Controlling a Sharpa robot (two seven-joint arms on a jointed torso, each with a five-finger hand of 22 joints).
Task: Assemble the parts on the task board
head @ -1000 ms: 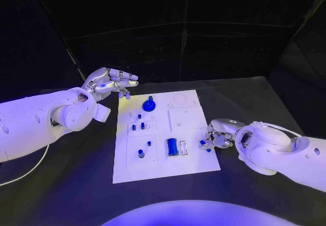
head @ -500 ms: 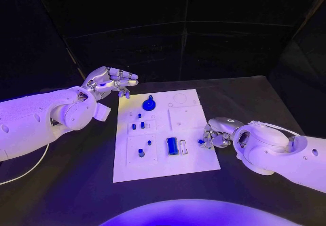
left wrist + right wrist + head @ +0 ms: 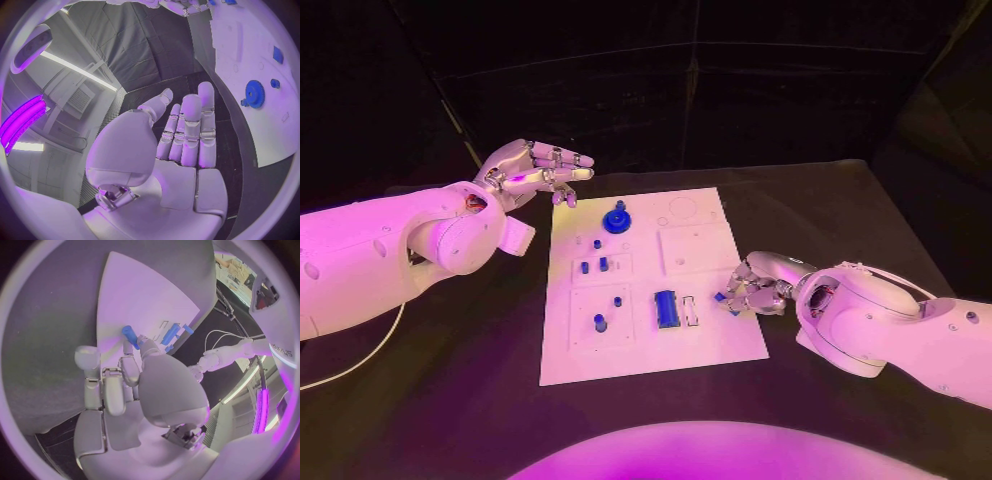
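Right hand at board's 3 o'clock edge pinched a small blue peg, left hand hovered empty with fingers apart off the 11 o'clock corner, blue gear near 12 o'clock, block mid-board, black tabletop.

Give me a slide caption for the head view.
Right hand holds a small blue part at the white task board's edge.

My right hand covers the board edge; it grips that small part.
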